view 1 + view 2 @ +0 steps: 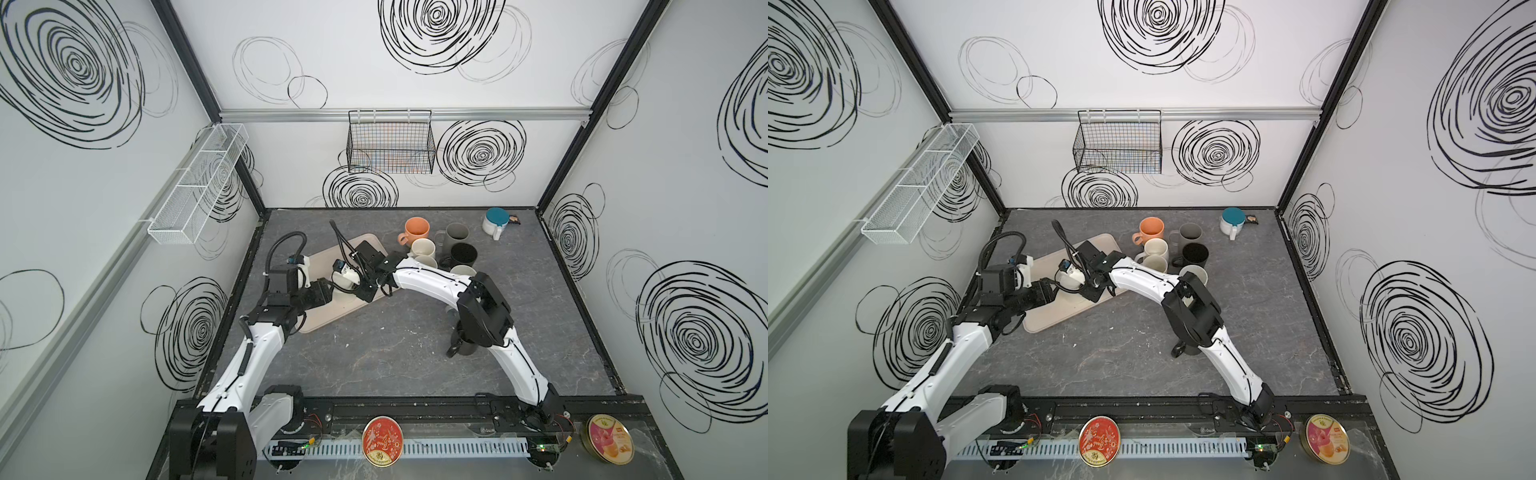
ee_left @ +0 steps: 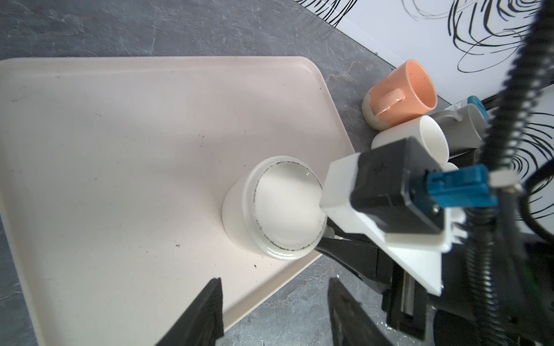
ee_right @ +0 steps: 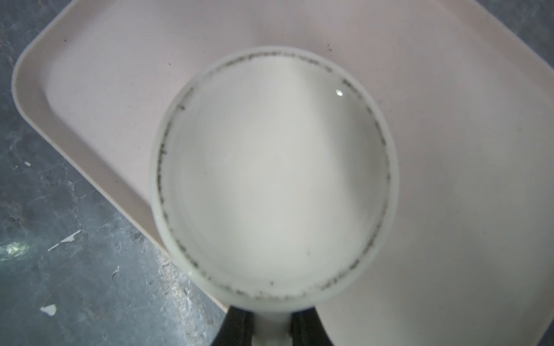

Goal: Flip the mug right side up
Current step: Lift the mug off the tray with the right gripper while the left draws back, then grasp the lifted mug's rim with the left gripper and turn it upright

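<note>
An upside-down white ceramic mug (image 2: 278, 209) stands on a beige rectangular plastic tray (image 2: 120, 149), near its front-right edge. The tray lies left of centre on a grey stone-patterned table (image 1: 395, 353). A cluster of upright ceramic mugs (image 1: 424, 248) stands just right of it.

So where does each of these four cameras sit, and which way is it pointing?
Top view: high over the front, looking down on the table; left arm and right arm show.
Top view: same height, same downward look at mug and tray; both arms.
Left wrist: on the left arm, facing the upside-down mug past its open left hand.
Right wrist: on the right arm, straight above the mug's base; right hand clamps the handle.
Shared: both wrist views show mug and tray.
</note>
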Available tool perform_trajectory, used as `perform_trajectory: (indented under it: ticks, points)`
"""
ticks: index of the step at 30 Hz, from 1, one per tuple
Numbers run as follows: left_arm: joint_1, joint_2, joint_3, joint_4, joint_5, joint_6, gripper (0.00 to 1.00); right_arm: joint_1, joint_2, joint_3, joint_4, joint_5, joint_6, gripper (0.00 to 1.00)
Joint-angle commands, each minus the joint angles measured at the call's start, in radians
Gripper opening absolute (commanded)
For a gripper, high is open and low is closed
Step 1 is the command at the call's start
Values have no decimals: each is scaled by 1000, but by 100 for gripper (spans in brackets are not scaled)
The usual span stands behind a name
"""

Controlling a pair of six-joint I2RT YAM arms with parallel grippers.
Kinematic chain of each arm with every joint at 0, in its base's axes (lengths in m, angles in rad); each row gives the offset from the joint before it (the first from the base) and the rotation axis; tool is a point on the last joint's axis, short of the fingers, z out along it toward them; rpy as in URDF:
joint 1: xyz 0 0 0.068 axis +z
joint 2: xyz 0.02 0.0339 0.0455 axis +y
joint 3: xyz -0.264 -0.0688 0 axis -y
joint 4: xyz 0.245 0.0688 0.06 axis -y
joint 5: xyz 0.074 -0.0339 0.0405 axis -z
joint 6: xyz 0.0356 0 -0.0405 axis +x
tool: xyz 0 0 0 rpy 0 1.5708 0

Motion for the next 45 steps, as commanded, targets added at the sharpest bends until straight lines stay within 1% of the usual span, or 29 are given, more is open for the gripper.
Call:
perform_trajectory:
  ticks: [1, 4, 8, 9, 11, 13, 16, 19, 22, 25, 27, 33, 40, 43, 45]
  points:
    - [7, -46, 47, 38, 35, 5, 60, -51, -190, -108, 258, -73, 126, 0]
    - [7, -81, 57, 72, 61, -6, 60, -97, -304, -277, 477, -177, 194, 0]
    - [1, -141, 36, 190, 109, -34, 61, -169, -440, -484, 776, -250, 397, 0]
    - [-4, -156, 23, 227, 117, -69, 61, -183, -461, -511, 827, -263, 440, 0]
    - [-30, -185, -10, 305, 112, -101, 62, -217, -499, -561, 929, -317, 522, 0]
    - [-77, -208, -47, 386, 88, -132, 62, -235, -529, -588, 1005, -358, 582, 0]
    - [-172, -221, -100, 509, 30, -160, 64, -236, -558, -600, 1067, -412, 613, 0]
    - [-249, -205, -113, 585, -16, -161, 65, -236, -576, -610, 1139, -479, 657, 0]
    - [-283, -171, -119, 679, -8, -194, 67, -234, -593, -633, 1233, -543, 707, 0]
    - [-287, -141, -128, 800, 19, -244, 67, -231, -607, -656, 1325, -595, 754, 0]
    - [-286, -128, -130, 843, 19, -269, 67, -223, -616, -663, 1347, -615, 763, 0]
    - [-281, -71, -115, 889, 44, -322, 66, -188, -632, -662, 1314, -642, 701, 0]
    - [-278, -34, -110, 910, 42, -381, 66, -164, -632, -654, 1317, -667, 679, 0]
    - [-278, -27, -115, 962, 57, -390, 65, -159, -624, -648, 1329, -677, 701, 0]
    - [-277, -20, -123, 1022, 80, -396, 63, -159, -615, -648, 1364, -683, 742, 0]
